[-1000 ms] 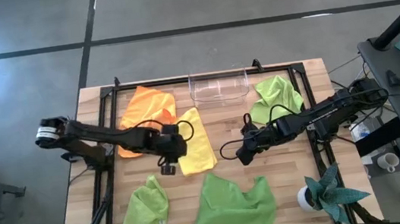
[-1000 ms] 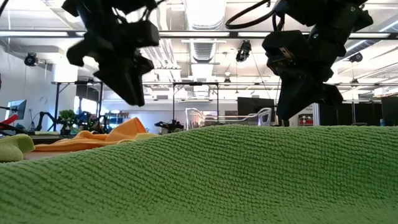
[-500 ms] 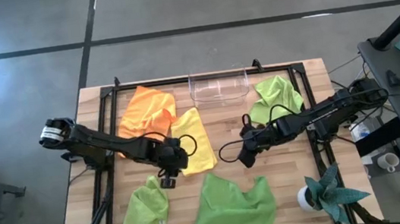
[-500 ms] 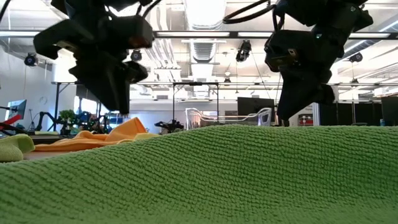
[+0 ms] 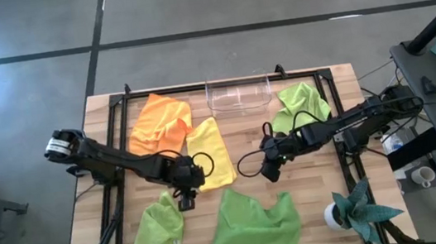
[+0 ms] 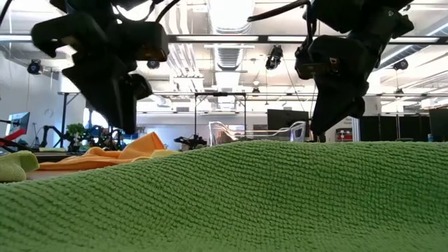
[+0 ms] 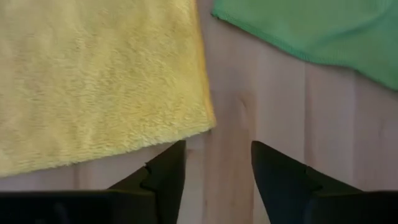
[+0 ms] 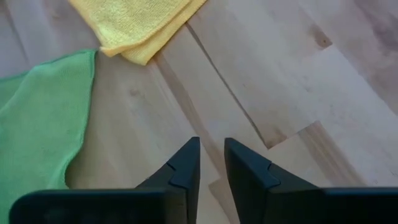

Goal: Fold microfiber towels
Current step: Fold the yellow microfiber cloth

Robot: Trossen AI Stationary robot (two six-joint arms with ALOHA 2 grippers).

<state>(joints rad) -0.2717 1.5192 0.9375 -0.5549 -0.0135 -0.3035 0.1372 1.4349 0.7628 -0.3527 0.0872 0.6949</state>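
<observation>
A folded yellow towel (image 5: 212,152) lies flat mid-table, its two-layered corner (image 8: 140,43) visible in the right wrist view. An orange towel (image 5: 161,119) lies beyond it at the far left. Three lime green towels lie crumpled: far right (image 5: 303,105), near left (image 5: 158,228) and near centre (image 5: 256,226). My left gripper (image 7: 216,171) hovers open over bare wood just past the yellow towel's near corner (image 7: 205,121). My right gripper (image 8: 212,165) hangs to the towel's right over bare wood, its fingers a narrow gap apart with nothing between them.
A clear plastic bin (image 5: 238,94) stands at the far edge. A teal plant in a white pot (image 5: 354,212) sits at the near right corner. The near-centre green towel (image 6: 224,203) fills the low view's foreground. Bare wood (image 5: 246,148) lies between the two grippers.
My left gripper has moved toward the table's near edge, from above the yellow towel to just past its near edge, sinking a little and rolling at the wrist. My right gripper has rolled at the wrist in place. The towels have not moved.
</observation>
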